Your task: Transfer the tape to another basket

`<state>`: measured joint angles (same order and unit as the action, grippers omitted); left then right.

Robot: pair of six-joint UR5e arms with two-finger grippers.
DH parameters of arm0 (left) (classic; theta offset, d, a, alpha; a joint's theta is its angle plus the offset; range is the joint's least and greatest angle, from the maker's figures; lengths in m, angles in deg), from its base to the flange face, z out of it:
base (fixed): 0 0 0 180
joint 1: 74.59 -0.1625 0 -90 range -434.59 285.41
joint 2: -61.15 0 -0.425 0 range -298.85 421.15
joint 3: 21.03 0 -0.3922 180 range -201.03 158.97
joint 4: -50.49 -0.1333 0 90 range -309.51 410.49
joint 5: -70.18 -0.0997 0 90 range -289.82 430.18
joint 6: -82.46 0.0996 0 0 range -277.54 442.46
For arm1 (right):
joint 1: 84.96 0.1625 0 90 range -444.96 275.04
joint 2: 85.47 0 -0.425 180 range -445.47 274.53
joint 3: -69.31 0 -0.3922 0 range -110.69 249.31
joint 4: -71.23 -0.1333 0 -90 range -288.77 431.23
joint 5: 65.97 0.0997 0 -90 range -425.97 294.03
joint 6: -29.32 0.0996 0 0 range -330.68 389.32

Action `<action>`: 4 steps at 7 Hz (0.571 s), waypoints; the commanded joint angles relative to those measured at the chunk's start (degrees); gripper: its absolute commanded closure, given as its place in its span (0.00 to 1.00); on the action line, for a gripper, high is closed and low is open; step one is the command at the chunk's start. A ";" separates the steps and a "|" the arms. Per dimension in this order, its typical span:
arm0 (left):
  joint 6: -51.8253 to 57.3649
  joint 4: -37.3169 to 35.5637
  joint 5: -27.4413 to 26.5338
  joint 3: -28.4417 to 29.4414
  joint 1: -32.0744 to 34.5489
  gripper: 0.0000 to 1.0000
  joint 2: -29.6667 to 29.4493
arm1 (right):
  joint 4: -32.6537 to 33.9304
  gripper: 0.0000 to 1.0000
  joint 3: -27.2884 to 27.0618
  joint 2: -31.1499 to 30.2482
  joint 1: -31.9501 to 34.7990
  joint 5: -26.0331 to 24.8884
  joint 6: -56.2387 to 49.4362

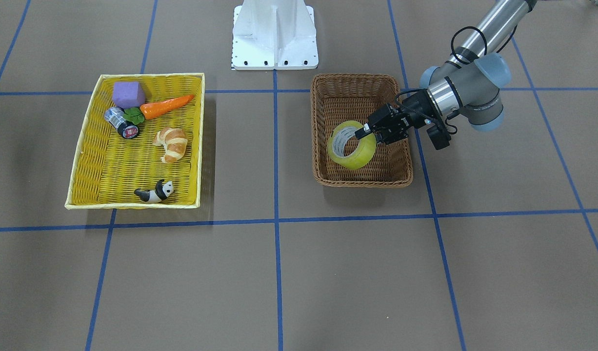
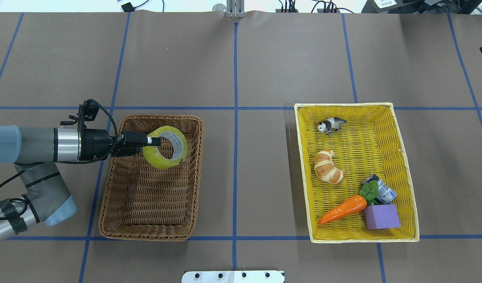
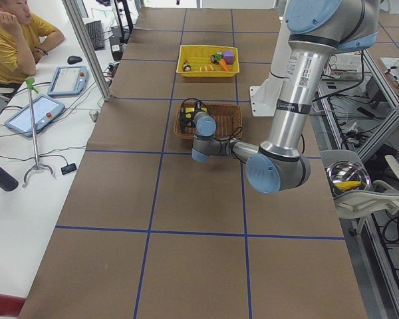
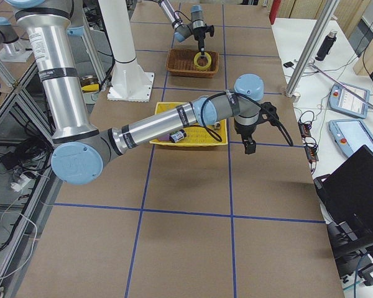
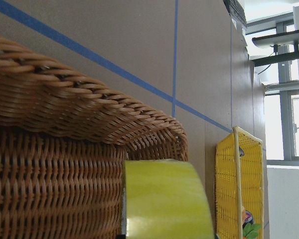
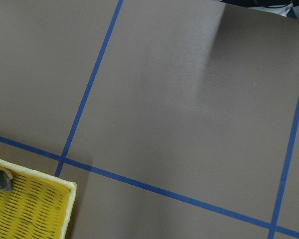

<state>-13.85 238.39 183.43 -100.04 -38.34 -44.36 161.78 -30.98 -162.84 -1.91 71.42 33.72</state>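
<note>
Brown table (image 2: 264, 59) bears the basket (image 2: 146, 234), where left fingers (image 2: 152, 140) pinch the tape (image 2: 164, 159) by its wall. It seems light, stiff and slippery. Right fingers (image 4: 249, 148): empty; whether open, cannot tell.

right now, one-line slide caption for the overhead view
Left gripper pinches the tape at the brown basket.

The table (image 2: 264, 59) is covered in plain brown paper, and blue lines (image 2: 235, 78) divide it into large squares. A brown wicker basket (image 2: 146, 232) sits directly on it toward the robot's left. A shallower yellow tray (image 2: 402, 165) sits well apart toward its right. The white base plate (image 1: 274, 44) stands at the robot's edge, in line with the gap between them.
</note>
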 commanded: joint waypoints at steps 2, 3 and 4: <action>3.05 0.27 0.05 -0.62 1.79 0.02 1.10 | -0.11 0.00 0.00 -0.06 0.01 0.07 -0.01; 4.45 0.61 0.05 -1.14 4.59 0.02 1.10 | 0.33 0.00 0.00 -0.06 0.01 -0.02 -0.01; 4.46 0.44 -0.04 -2.28 8.71 0.02 1.01 | 0.34 0.00 0.18 -1.71 1.48 -0.20 0.08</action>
<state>-9.97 238.85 183.45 -101.25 -33.81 -43.32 161.95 -30.92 -163.28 -1.55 71.39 33.73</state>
